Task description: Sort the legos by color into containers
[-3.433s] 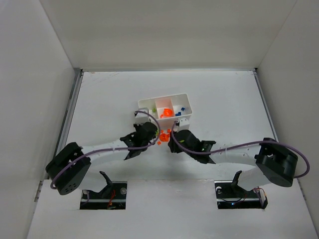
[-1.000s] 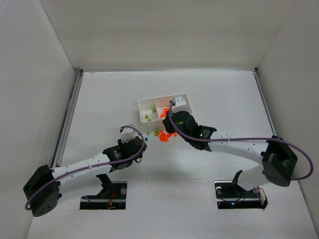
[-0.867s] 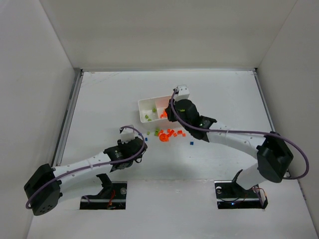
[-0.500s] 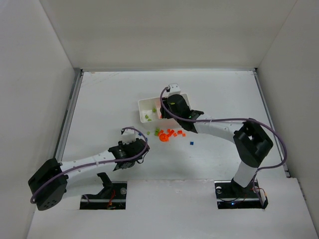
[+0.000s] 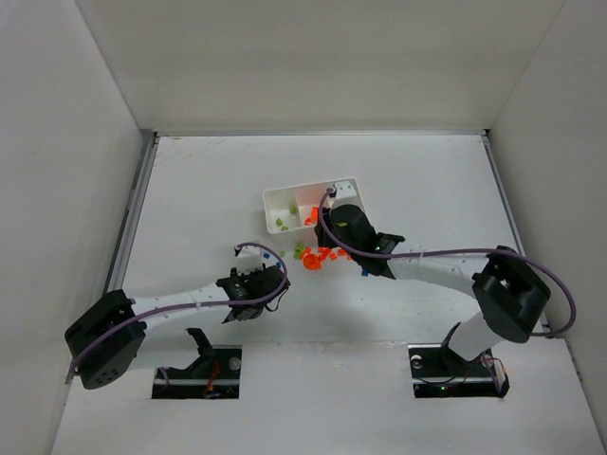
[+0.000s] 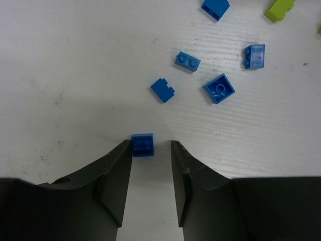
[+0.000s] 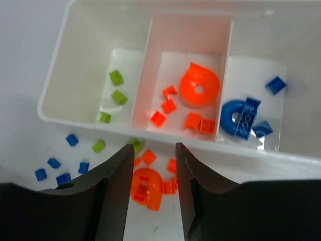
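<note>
The white tray (image 7: 54, 80) holds lime green legos in its left compartment, orange ones (image 7: 199, 90) in the middle and blue ones (image 7: 241, 118) on the right. My right gripper (image 7: 153, 146) hangs open just in front of the tray, above loose orange legos and a big orange arch piece (image 7: 146, 188). My left gripper (image 6: 150, 142) is open low over the table. A small blue lego (image 6: 142, 144) lies between its tips, touching the left finger and apart from the right one. In the top view the left gripper (image 5: 256, 284) is left of the orange pile (image 5: 318, 256).
Several loose blue legos (image 6: 219, 88) lie ahead of the left gripper, and a green one (image 6: 280, 9) lies further off. Blue (image 7: 60, 173) and green (image 7: 98, 145) legos lie left of the right gripper. One blue lego (image 5: 364, 272) lies by the right arm. White walls enclose the table.
The right gripper moved over the tray, then drew back to just in front of it, above the orange pile. The left gripper moved left and its jaws narrowed around a blue lego.
</note>
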